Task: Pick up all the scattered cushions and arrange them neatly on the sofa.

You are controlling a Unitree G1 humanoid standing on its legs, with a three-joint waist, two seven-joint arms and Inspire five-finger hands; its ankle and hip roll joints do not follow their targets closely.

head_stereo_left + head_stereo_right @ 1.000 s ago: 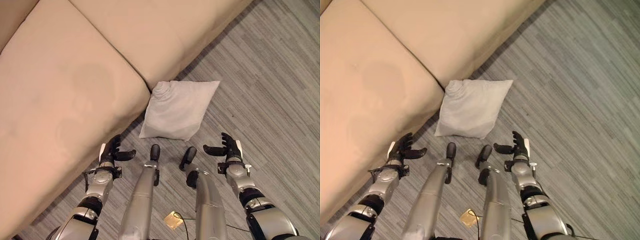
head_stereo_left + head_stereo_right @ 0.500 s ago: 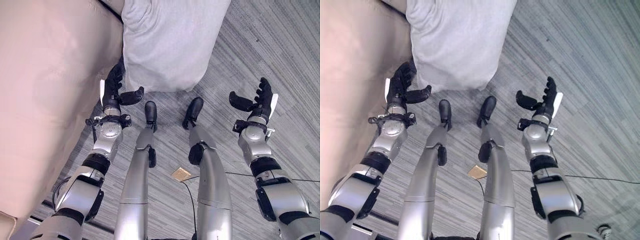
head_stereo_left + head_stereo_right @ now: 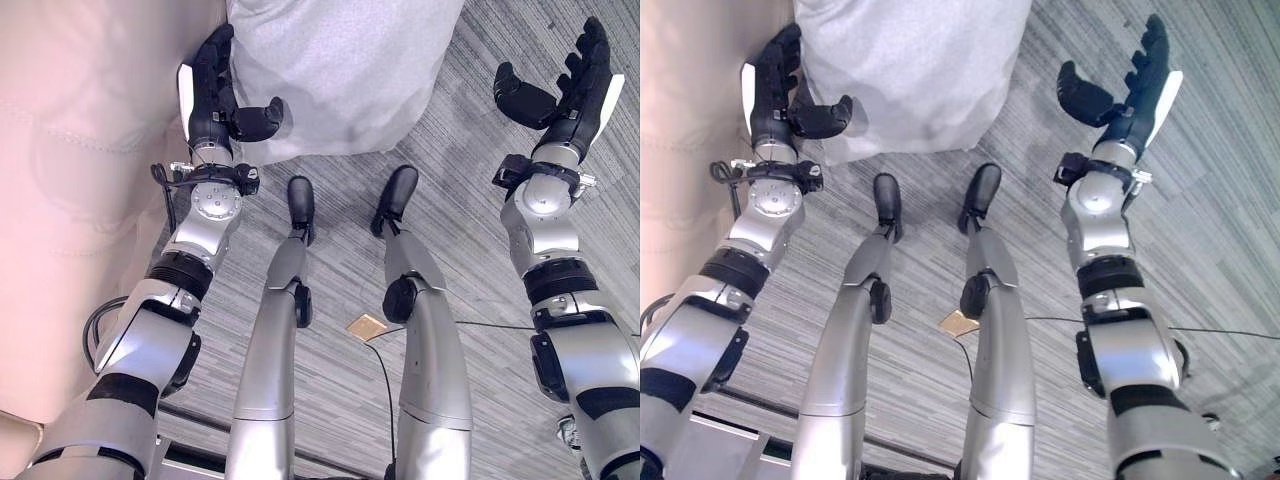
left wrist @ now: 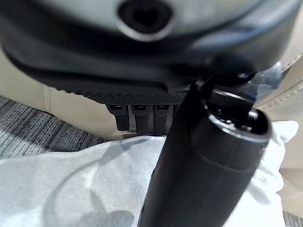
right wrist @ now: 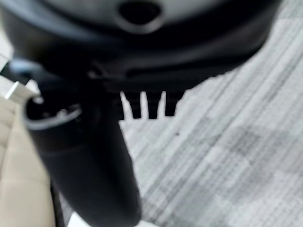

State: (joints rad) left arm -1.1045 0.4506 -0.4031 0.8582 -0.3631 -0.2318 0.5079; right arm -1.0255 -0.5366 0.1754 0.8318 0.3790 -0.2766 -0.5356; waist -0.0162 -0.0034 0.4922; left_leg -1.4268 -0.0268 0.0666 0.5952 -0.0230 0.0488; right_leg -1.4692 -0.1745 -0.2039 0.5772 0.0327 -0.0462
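- Cushion point(image 3: 340, 70): grey, on floor, against sofa point(image 3: 80, 150) front.
- L hand point(image 3: 215, 95): fingers spread wide, at cushion's sofa-side edge.
- R hand point(image 3: 565, 90): spread wide, off cushion's far side, apart.

One grey cushion point(image 3: 340, 70) lay on the floor point(image 3: 480, 220), and that was the only cushion in sight. One beige sofa point(image 3: 80, 150) stood alongside it. Two robot hands were up: the left robot hand point(image 3: 215, 95) and the right robot hand point(image 3: 560, 85). One small tan square point(image 3: 366, 326) sat on the floor too.
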